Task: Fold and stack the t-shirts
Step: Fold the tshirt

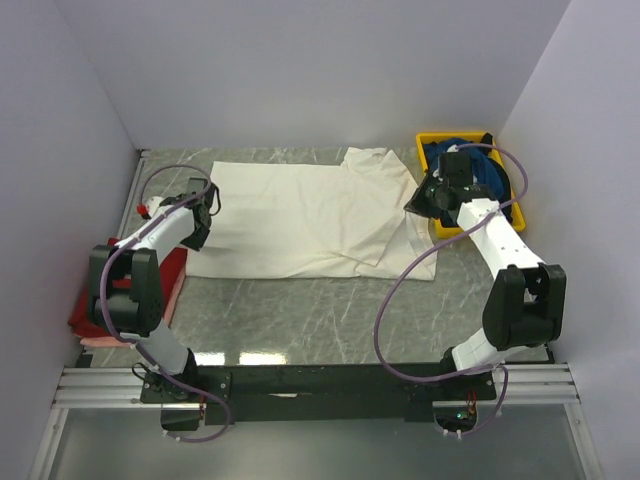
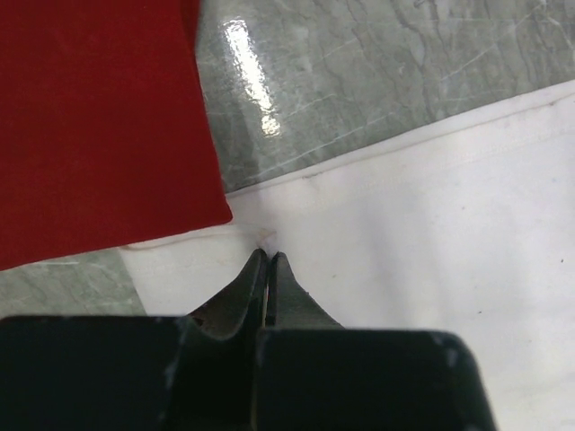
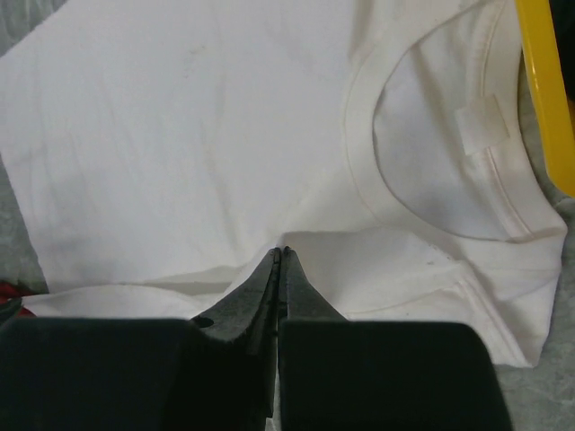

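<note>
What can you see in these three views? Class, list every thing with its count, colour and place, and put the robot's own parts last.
cream-white cloth t-shirt: one, cream-white, spread across mid-table
dark red cloth t-shirt: one, dark red, at the table's left edge, beneath the left arm
blue cloth t-shirt: one, blue, bunched inside the tray
yellow plastic tray: one, yellow, far right corner
grey marbled table: one, grey, under everything
left hand: one, black, shut on the cream-white t-shirt's hem beside the red one
right hand: one, black, shut on a fold of the same shirt near its collar
</note>
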You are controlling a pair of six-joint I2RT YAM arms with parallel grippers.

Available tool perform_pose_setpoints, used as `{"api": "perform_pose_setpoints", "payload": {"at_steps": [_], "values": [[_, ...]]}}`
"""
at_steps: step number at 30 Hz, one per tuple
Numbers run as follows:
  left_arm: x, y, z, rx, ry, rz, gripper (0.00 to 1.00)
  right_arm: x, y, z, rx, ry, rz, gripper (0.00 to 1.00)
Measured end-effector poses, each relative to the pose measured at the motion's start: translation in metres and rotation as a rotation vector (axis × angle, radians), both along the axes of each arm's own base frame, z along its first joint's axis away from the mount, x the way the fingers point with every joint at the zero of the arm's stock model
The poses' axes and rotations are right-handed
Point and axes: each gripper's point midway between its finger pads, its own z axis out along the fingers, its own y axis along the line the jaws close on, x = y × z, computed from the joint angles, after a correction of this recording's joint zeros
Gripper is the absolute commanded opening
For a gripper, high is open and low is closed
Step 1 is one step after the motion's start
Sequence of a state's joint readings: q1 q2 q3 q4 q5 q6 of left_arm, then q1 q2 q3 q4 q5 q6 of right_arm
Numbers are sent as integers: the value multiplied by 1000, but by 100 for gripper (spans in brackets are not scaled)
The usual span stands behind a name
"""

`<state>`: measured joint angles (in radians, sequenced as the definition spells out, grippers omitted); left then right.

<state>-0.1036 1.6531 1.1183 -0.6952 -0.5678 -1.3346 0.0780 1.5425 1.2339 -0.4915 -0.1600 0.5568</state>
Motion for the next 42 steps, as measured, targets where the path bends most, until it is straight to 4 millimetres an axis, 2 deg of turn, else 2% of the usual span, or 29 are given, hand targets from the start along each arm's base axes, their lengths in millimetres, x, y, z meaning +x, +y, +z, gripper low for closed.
{"api": "perform_pose_setpoints", "payload": {"at_steps": [6,16,21,28,42], "values": [[13,0,7,-10,-21,-7,1,9,-2,12,11,-29,2,0],[33,3,3,-17,-15,-15,1,15,-13,-5,16,12,-24,0],[47,1,1,-18,-14,-29,1,17,-22,-7,17,15,-45,0],[59,-1,1,-25,-16,-42,1,19,-21,-8,23,9,-40,0],[62,3,-11,-30,10,-40,1,27,-18,-42,34,87,-31,0]]}}
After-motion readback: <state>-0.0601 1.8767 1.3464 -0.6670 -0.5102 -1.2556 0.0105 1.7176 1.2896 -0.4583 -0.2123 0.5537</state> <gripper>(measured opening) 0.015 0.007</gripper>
